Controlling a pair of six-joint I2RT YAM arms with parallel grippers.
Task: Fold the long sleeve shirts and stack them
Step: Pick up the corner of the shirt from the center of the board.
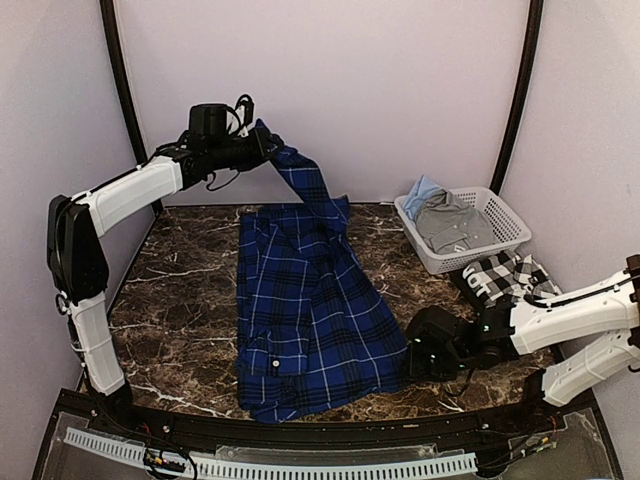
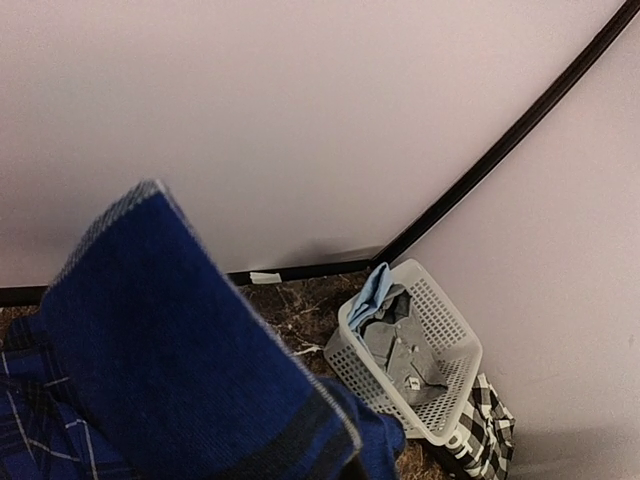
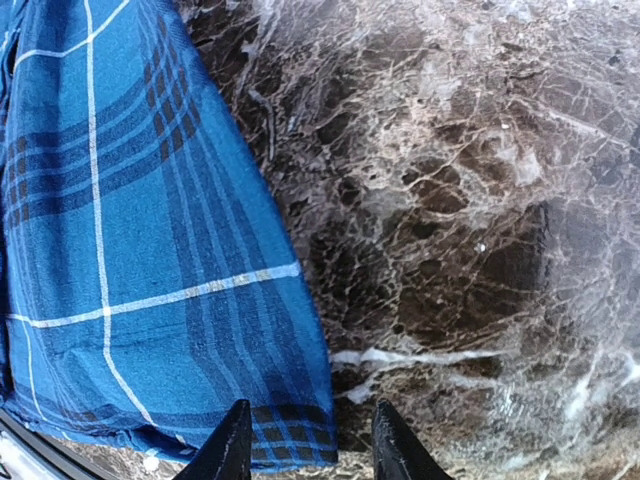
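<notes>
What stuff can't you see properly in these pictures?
- Top view: the left tool has its tip buried in the blue plaid shirt.
- Left wrist view: that shirt hides the tool completely.
- Top view: the check shirt lies partly behind the right arm.
- Basket: the crumpled grey and light-blue clothes can't be identified.
- Right wrist view: the bottom edge cuts off the right tool; only the tips show.

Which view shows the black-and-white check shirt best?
Top external: the black-and-white check shirt lies beside the white basket. Left wrist catches only a corner of it; right wrist shows none.
</notes>
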